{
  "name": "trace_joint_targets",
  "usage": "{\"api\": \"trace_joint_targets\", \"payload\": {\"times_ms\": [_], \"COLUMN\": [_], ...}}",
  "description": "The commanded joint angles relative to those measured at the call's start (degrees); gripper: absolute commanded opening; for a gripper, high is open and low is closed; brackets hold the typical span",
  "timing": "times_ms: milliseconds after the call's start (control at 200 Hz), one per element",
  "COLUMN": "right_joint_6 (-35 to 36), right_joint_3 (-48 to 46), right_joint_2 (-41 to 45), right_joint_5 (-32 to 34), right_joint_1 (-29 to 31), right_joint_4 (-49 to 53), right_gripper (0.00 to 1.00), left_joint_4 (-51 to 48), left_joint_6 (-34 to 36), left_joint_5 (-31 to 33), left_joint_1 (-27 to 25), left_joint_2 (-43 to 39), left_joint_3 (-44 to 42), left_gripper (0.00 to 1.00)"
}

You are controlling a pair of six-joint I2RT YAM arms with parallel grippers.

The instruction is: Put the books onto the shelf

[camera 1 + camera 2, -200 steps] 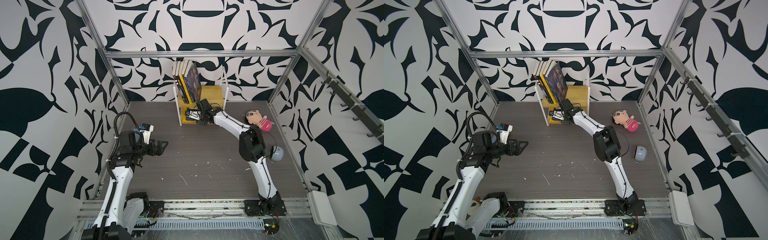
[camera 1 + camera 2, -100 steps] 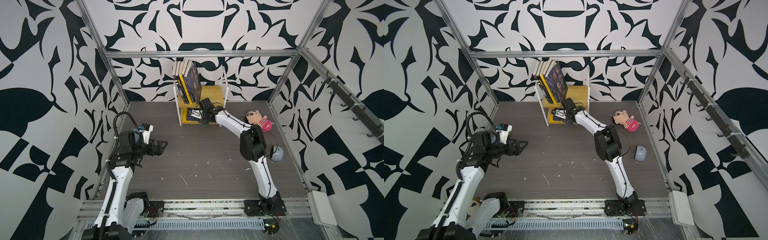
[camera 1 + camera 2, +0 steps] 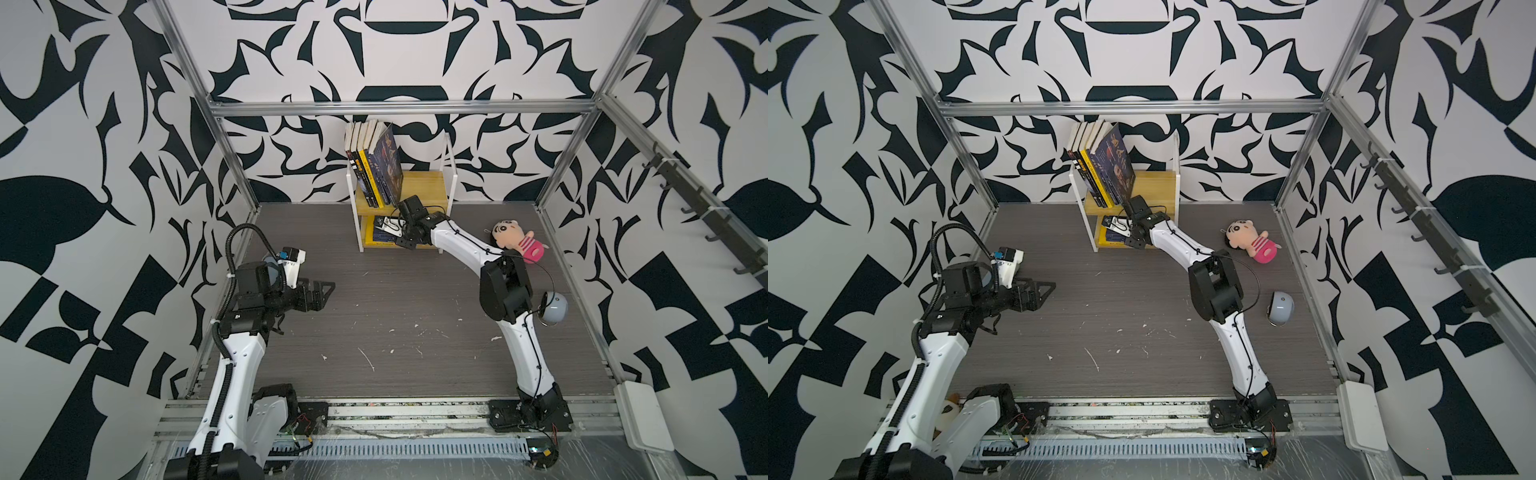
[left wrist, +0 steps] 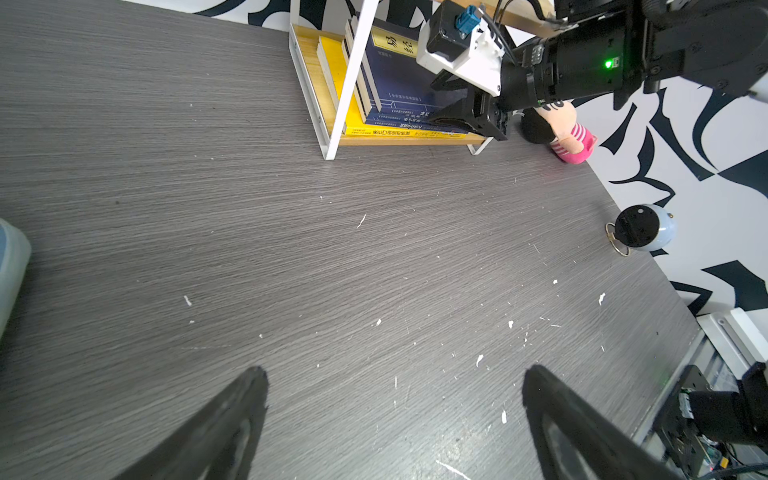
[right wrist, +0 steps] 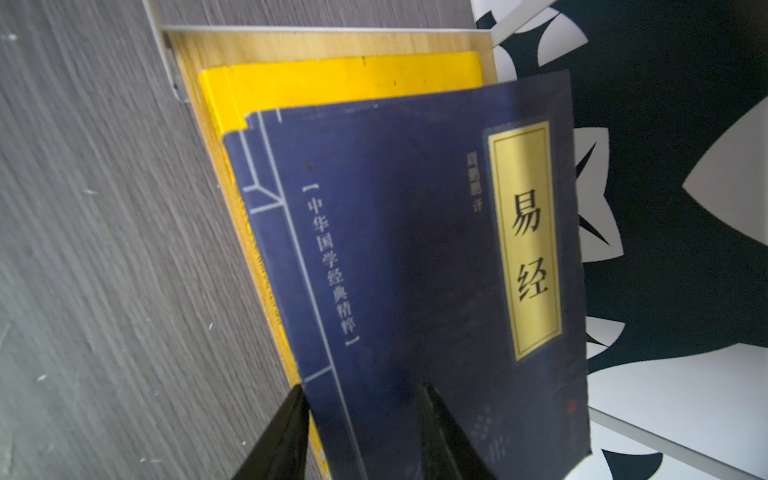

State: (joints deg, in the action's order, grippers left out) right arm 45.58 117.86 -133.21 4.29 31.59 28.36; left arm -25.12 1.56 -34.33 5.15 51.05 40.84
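The table [image 3: 395, 299] shows no loose book that I can see, but a grey rounded thing and a doll [image 3: 515, 243] lie to the right of the right end effector [image 5: 361, 390], beside its arm. The shelf [image 3: 436, 187] stands at the far edge. A row of books [image 3: 376, 166] leans upright on its top board, above that end effector, and a flat pile lies on the lower board beneath it. Since a second ago the right arm has drawn a shade back out of the lower tier, while shelf, row and left arm look unchanged. I judge the last book is laid down and let go, so the task is nearly done. The right end effector hangs over the navy book [image 5: 395, 249] that tops the pile. Its fingers are partly apart and grip nothing. A yellow book [image 5: 353, 79] pokes out just beyond it, lower in the pile. The left end effector [image 4: 395, 370] hovers spread wide over bare table, well apart from the shelf.
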Motion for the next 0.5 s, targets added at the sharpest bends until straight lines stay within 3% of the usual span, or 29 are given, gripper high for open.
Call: {"api": "trace_joint_targets", "payload": {"times_ms": [0,240,495], "right_joint_6": [-2.0,-3.1,-4.7], "right_joint_3": [3.5,4.2,0.9], "right_joint_2": [0.5,0.1,6.4], "right_joint_5": [0.0,-0.4,-4.2], "right_joint_1": [0.0,0.1,1.2], "right_joint_4": [-4.3,-5.3,-0.8], "right_gripper": [0.42,0.36,0.53], "left_joint_4": [-0.2,0.0,-0.7], "left_joint_6": [0.7,0.9,3.3], "left_joint_5": [-1.1,-1.0,2.1], "left_joint_1": [0.3,0.5,-0.6], "left_joint_2": [-0.3,-0.2,1.2], "left_joint_3": [-0.5,-0.6,1.6], "left_gripper": [1.0,0.99,0.99]}}
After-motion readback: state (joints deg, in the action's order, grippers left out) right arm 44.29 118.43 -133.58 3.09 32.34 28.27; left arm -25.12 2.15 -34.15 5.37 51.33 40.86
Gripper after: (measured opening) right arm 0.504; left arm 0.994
